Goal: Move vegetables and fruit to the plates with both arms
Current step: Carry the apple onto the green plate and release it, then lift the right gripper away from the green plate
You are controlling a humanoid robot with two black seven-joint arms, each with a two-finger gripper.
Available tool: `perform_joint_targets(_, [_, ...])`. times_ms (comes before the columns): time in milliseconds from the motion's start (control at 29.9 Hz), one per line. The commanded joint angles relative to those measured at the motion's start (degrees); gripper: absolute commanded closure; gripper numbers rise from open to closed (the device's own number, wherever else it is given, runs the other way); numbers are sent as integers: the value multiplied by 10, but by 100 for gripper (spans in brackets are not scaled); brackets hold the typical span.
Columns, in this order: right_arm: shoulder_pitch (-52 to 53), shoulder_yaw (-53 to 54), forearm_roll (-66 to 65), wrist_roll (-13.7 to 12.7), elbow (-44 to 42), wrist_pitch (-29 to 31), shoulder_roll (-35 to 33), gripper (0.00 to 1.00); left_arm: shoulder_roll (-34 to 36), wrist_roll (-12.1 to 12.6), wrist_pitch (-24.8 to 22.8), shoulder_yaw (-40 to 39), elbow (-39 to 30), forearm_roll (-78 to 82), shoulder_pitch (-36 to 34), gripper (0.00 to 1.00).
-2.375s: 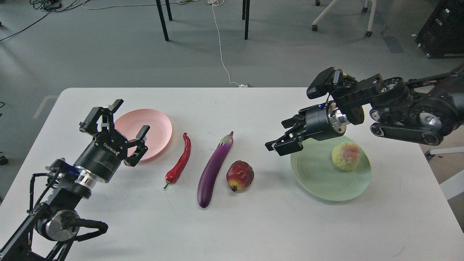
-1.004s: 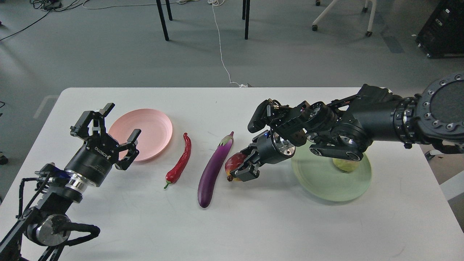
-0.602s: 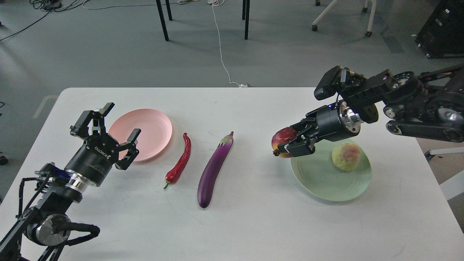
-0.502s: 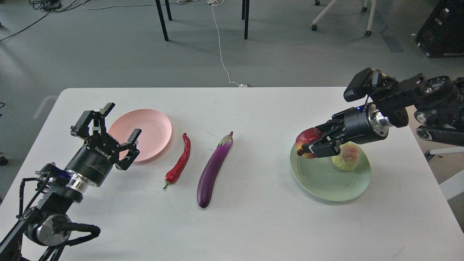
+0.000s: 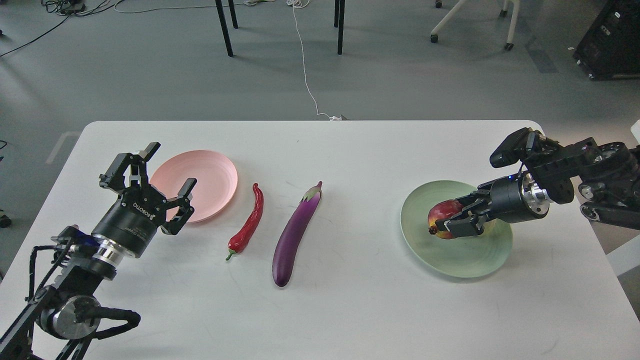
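The right gripper (image 5: 452, 225) pinches the dark red fruit (image 5: 443, 216) low over the green plate (image 5: 452, 257), so releasing it seems next, while the left gripper (image 5: 157, 187) hovers spread near the pink plate (image 5: 212, 177), the chili pepper (image 5: 248, 225) and eggplant (image 5: 294, 236) lying on the table (image 5: 350, 310).

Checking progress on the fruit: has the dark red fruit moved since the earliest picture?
Yes. The dark red fruit has gone right, from beside the eggplant to over the green plate, held in the right gripper.

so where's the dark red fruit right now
Right side of the head view: the dark red fruit sits in the right gripper, over the green plate.
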Motion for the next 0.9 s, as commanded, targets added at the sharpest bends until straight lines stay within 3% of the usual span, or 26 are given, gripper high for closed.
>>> perform_joint_targets(0, [-4, 1, 0, 0, -2, -1, 5, 11, 0, 0, 0, 0, 0, 0, 0, 1])
perform_joint_targets(201, [-4, 25, 4, 0, 2, -3, -6, 3, 3, 3, 1, 0, 0, 1, -3, 1])
perform_joint_targets(401, [-28, 166, 76, 0, 13, -7, -63, 3, 21, 7, 1, 1, 10, 3, -10, 1])
perform_joint_targets(602, [-188, 369, 311, 0, 9, -37, -97, 3, 69, 5, 32, 0, 31, -3, -46, 1])
perform_joint_targets(870, [-434, 651, 597, 0, 0, -31, -59, 1, 101, 0, 43, 8, 37, 5, -84, 1])
